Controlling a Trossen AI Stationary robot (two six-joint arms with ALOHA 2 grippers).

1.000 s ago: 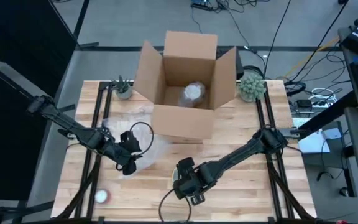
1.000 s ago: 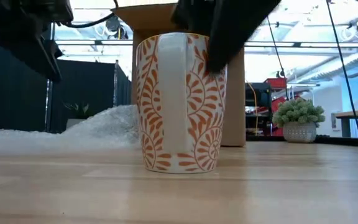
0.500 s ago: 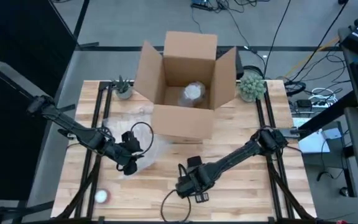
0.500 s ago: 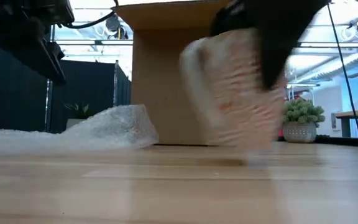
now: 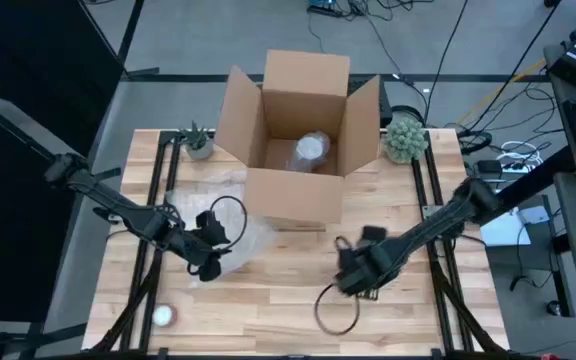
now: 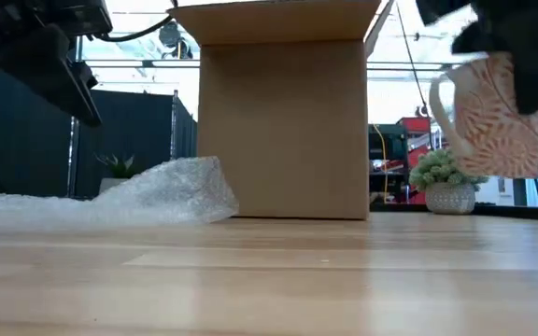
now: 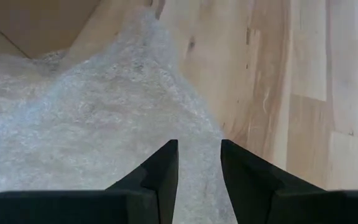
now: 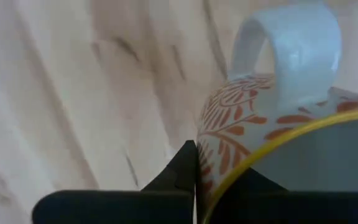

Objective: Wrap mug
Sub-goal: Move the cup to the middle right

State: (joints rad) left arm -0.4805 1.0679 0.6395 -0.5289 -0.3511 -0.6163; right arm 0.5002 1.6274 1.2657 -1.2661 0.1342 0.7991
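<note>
The mug [image 6: 499,113] is white with an orange leaf pattern, a yellow rim and a white handle [image 8: 291,53]. It hangs tilted above the table's right half with my right gripper [image 5: 354,272] shut on it; in the high view the gripper hides it. A sheet of bubble wrap [image 5: 236,238] lies on the table's left half, in front of the box. My left gripper [image 7: 197,168] stands open above the wrap's near part, touching nothing. My right gripper holds the mug by its wall at the rim [image 8: 221,155], a little to one side of the handle. One finger [image 8: 180,169] is outside the wall and the other is inside the mug. The fingers come from above. The mug is lifted clear of the table and tilted.
An open cardboard box [image 5: 303,140] with a wrapped object inside stands at the far middle. Small potted plants [image 5: 198,142] [image 5: 405,138] flank it. A small white round thing [image 5: 164,316] lies near the front left. A cable loop [image 5: 336,310] hangs below the right arm.
My right gripper has lifted the mug off the table near the front middle and carried it toward the table's right edge and a little farther back. The mug stood upright on the table then; now it hangs clear and tilted.
</note>
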